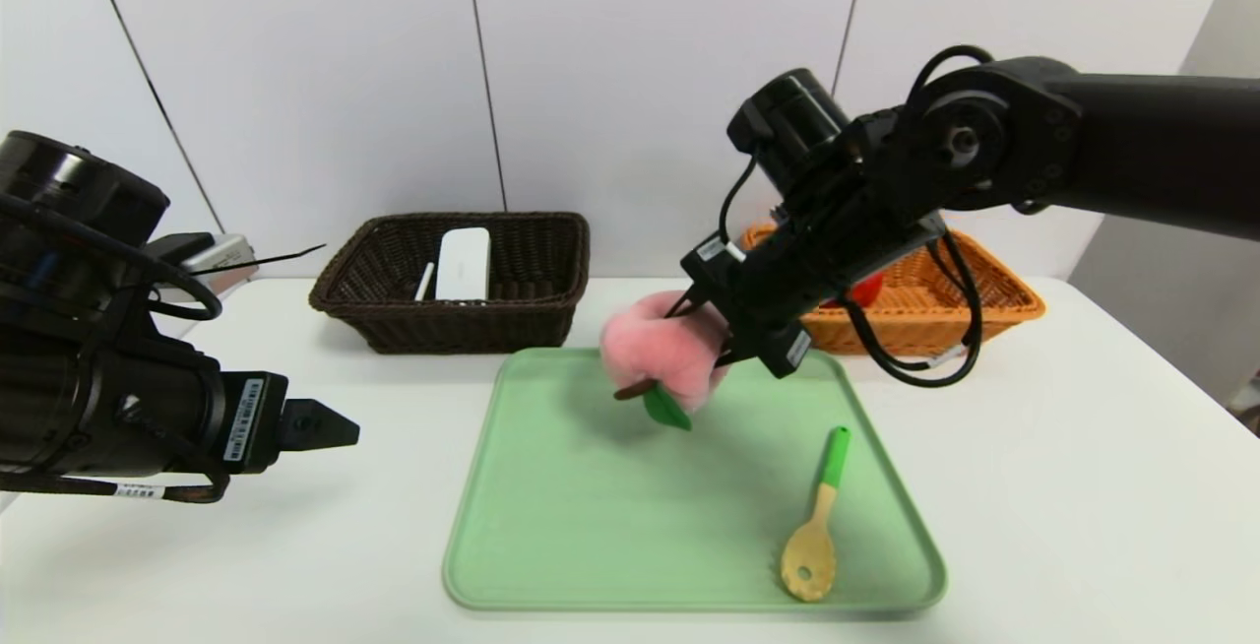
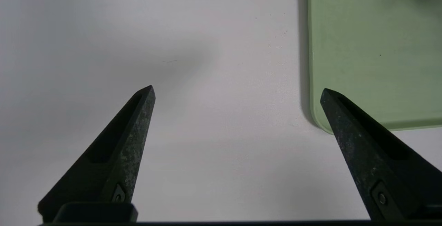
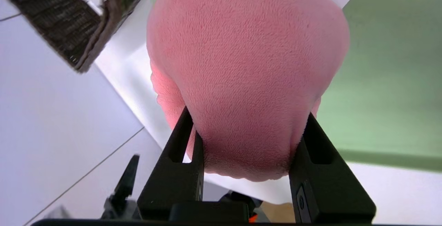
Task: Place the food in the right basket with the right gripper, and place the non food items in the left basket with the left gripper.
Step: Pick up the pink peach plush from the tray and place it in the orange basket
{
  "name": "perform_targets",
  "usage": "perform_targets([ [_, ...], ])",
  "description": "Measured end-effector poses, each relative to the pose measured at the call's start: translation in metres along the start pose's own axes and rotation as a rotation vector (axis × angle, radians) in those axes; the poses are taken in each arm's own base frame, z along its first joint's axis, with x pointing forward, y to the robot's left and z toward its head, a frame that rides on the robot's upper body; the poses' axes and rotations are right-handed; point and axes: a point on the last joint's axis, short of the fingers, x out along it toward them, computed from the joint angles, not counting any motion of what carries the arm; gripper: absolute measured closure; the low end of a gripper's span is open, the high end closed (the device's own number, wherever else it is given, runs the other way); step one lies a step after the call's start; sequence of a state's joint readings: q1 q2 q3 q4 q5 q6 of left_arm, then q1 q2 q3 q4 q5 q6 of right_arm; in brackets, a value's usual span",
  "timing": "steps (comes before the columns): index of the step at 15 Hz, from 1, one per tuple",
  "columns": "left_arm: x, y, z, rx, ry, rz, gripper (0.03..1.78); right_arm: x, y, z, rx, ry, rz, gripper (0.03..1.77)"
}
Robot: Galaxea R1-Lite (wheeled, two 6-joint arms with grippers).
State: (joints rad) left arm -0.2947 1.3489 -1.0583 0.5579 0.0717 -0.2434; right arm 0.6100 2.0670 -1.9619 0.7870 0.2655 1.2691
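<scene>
while clamped — pink plush, right pincer (image 3: 247,110)

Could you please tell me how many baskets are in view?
2: a dark brown basket behind the tray's left side, and an orange basket behind its right, partly hidden by the right arm.

Both arms (image 1: 1162,147) (image 1: 79,368) matte black, round housings. Loose black cables (image 1: 970,319). White barcode label (image 1: 244,419), left wrist. Black wedge fingers (image 2: 138,139), one screw each.
</scene>
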Motion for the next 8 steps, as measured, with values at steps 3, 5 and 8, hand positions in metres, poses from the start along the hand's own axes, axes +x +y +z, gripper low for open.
perform_targets([
  [3, 0.0, 0.0, 0.0, -0.001, -0.001, -0.001, 0.12, -0.032, 0.005, -0.006, -0.036, -0.002, 0.078, 1.14],
  [5, -0.001, 0.0, 0.001, -0.001, -0.004, -0.001, 0.12, -0.058, 0.006, -0.004, -0.076, -0.039, 0.126, 1.14],
  [8, 0.0, 0.0, 0.001, 0.001, -0.003, -0.003, 0.12, -0.092, 0.003, 0.009, -0.17, -0.13, 0.197, 1.16],
])
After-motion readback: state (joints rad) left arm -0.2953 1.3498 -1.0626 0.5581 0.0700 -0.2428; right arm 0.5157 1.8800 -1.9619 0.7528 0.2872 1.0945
